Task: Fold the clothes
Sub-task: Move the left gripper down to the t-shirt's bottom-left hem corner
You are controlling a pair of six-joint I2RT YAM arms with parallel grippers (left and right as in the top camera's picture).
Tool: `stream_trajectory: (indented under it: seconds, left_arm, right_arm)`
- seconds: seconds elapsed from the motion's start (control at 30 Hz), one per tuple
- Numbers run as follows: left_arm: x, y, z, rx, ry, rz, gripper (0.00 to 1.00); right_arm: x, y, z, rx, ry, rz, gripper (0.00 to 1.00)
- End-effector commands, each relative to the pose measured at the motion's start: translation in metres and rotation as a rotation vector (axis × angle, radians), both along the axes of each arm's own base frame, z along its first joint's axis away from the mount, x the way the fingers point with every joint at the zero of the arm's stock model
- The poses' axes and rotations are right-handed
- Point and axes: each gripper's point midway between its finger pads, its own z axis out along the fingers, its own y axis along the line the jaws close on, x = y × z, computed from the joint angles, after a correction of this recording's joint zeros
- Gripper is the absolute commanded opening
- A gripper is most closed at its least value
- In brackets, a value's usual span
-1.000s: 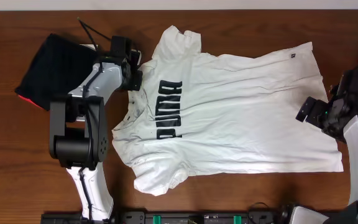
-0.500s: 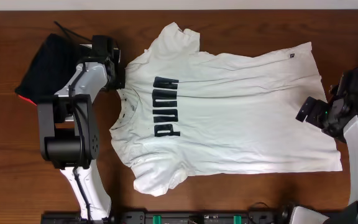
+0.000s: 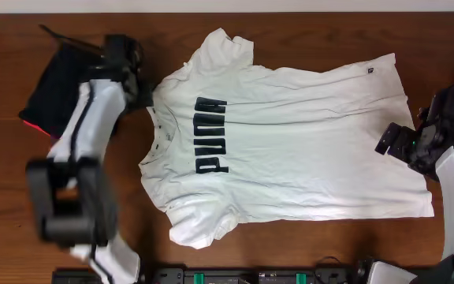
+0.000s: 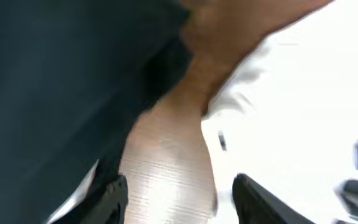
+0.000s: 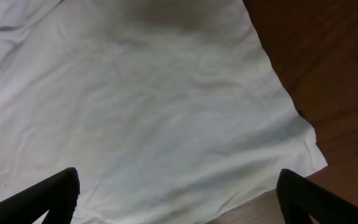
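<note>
Left gripper and right gripper both hold their jaws apart, empty, and we judge the white T-shirt, spread flat mid-table, light and limp, best pinched along its left and right edges.

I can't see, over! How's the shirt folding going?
Left gripper and right gripper open, empty. T-shirt spread out, unfolded, logo up. Black garment lies beside it.
</note>
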Motion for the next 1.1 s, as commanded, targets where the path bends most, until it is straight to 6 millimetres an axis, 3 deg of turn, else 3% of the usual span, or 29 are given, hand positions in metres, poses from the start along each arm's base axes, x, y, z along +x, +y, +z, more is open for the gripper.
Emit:
stream_trajectory:
  seconds: [0.0, 0.17, 0.4, 0.77, 1.07]
  left_arm:
    - [-0.015, -0.007, 0.056, -0.098, -0.092, 0.108, 0.57]
    - [-0.07, -0.03, 0.083, -0.235, -0.013, 0.144, 0.57]
    - [-0.134, -0.066, 0.088, -0.266, 0.107, 0.063, 0.57]
    - [-0.212, -0.122, 0.056, -0.212, 0.355, -0.087, 0.56]
    - [-0.264, -0.121, 0.025, -0.154, 0.494, -0.1, 0.56]
  right_arm:
    - [-0.002, -0.002, -0.001, -0.007, 0.004, -0.018, 0.99]
    - [-0.002, -0.002, -0.001, -0.007, 0.004, -0.017, 0.99]
    - [-0.002, -0.002, -0.001, -0.007, 0.004, -0.017, 0.99]
    - [-0.002, -0.002, -0.001, -0.007, 0.004, -0.017, 0.99]
    - [-0.002, -0.002, -0.001, -0.006, 0.003, -0.017, 0.98]
